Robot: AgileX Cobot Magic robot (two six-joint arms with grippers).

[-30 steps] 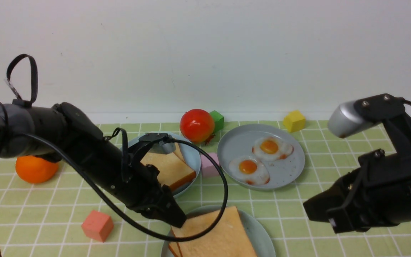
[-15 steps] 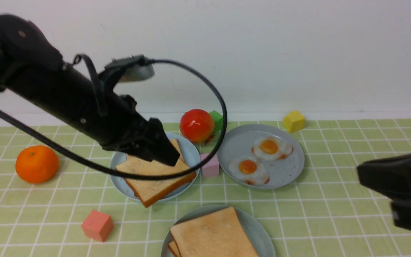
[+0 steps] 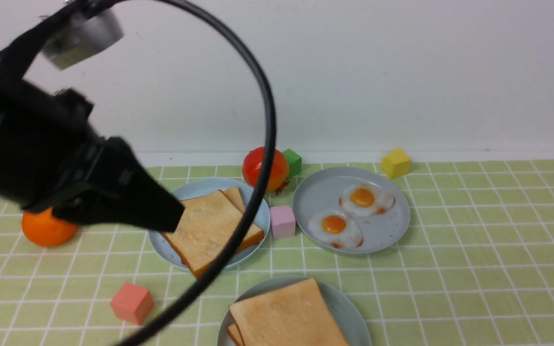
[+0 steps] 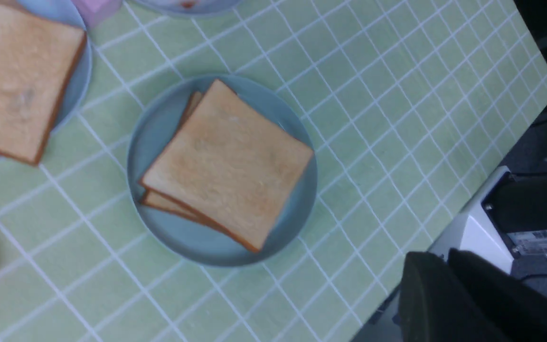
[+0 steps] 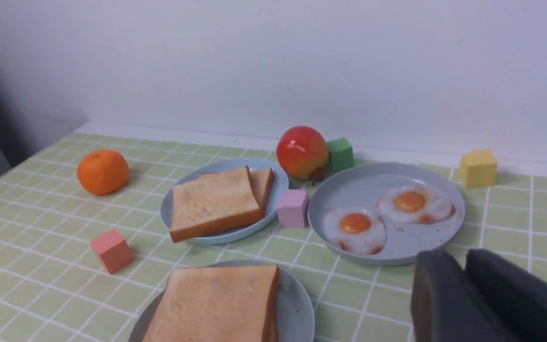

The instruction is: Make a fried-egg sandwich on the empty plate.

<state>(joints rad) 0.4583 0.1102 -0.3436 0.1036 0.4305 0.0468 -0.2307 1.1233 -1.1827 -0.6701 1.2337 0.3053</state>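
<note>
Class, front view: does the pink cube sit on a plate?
No, the pink cube stands on the checked cloth, between the toast plate and the egg plate.

I count three plates, four toast slices (possibly more hidden under the six o'clock stack), two fried eggs, four cubes, one orange, one red fruit.

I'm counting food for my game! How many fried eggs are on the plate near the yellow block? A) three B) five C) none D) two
D, since a farther fried egg and a nearer fried egg lie on that grey-blue plate.
</note>
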